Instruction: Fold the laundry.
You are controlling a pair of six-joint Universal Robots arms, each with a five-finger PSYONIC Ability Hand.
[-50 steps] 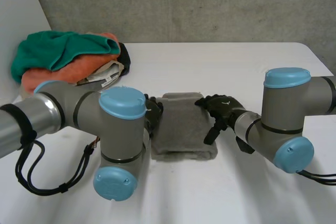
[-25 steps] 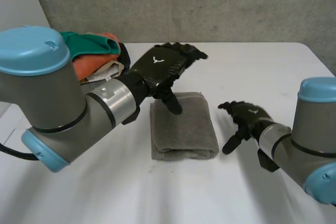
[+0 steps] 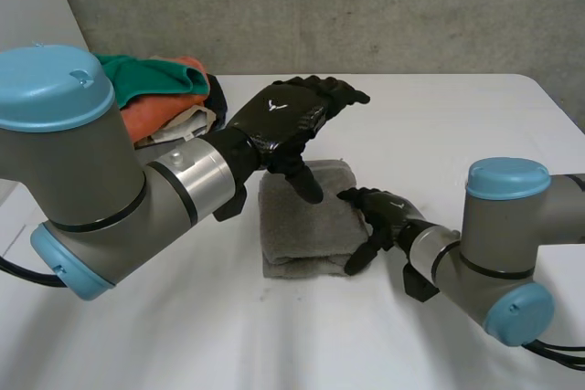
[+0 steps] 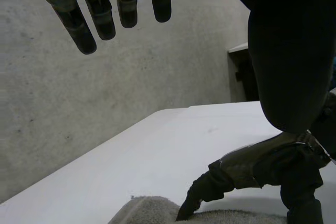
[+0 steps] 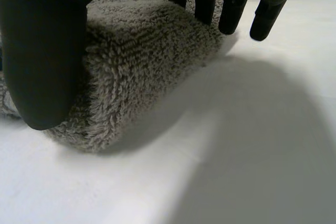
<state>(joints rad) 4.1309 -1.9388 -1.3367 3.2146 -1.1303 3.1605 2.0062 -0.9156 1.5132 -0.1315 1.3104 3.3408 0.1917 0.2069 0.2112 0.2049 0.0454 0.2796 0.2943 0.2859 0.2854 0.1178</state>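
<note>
A grey towel point(image 3: 306, 226) lies folded into a thick rectangle in the middle of the white table point(image 3: 439, 125). My left hand point(image 3: 291, 121) hovers above the towel's far end, open, fingers straight, holding nothing; in the left wrist view the left hand point(image 4: 291, 51) is well above the towel point(image 4: 147, 212). My right hand point(image 3: 379, 215) rests against the towel's right edge near the front corner. In the right wrist view the right hand point(image 5: 42, 51) has its thumb at the towel's point(image 5: 142, 51) near side and its fingers relaxed along the edge, not closed round it.
A pile of unfolded laundry point(image 3: 160, 98), green and orange cloth over other pieces, sits at the table's far left, behind my left arm. A grey concrete wall stands behind the table. The right hand point(image 4: 262, 166) appears in the left wrist view touching the towel.
The left hand rose from the towel's left edge to above its far end. The right hand drew back to the right, then returned to the towel's right edge.
</note>
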